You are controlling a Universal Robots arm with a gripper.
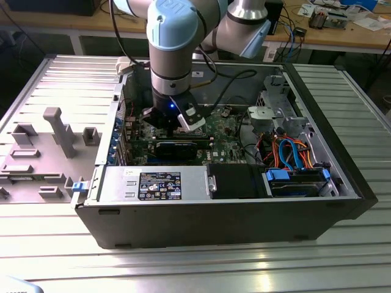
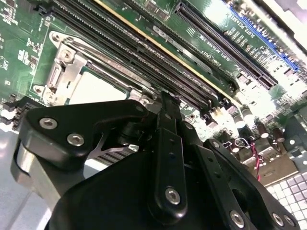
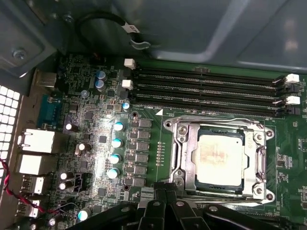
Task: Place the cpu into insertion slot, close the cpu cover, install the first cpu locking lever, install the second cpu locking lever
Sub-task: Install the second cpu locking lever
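So, the small flat square cpu with its dull silver-grey metal top (image 3: 221, 155) already sits in the square silver-rimmed insertion slot (image 3: 178, 158), and the thin silvery metal cpu cover frame (image 3: 256, 165) looks to lie flat over it w/ the chip showing through its big window; judged from that, steps 1 and 2 look done and the work is at the locking levers. Whether either lever is latched, can't tell from these pics. The black gripper (image 3: 165, 191) hangs just beside the slot, at the edge next to a bank of long dark memory slots (image 3: 206, 88), low over the green motherboard (image 3: 91, 143). In the second wrist view the gripper (image 2: 165, 103) has its jaws drawn together, nothing visibly clamped between them, tips near the slot's rim (image 2: 62, 72) but contact not clear. In the exterior view the grey-and-blue robot arm (image 1: 174, 55) reaches down into the open black computer case (image 1: 214, 220), which rests on the ribbed silver metal surface (image 1: 183, 262). My read: the next move calls for a fine, low approach to a thin lever by the slot's rim, pushing w/o scraping the cover or the small caps (image 3: 115, 143) near the slot.
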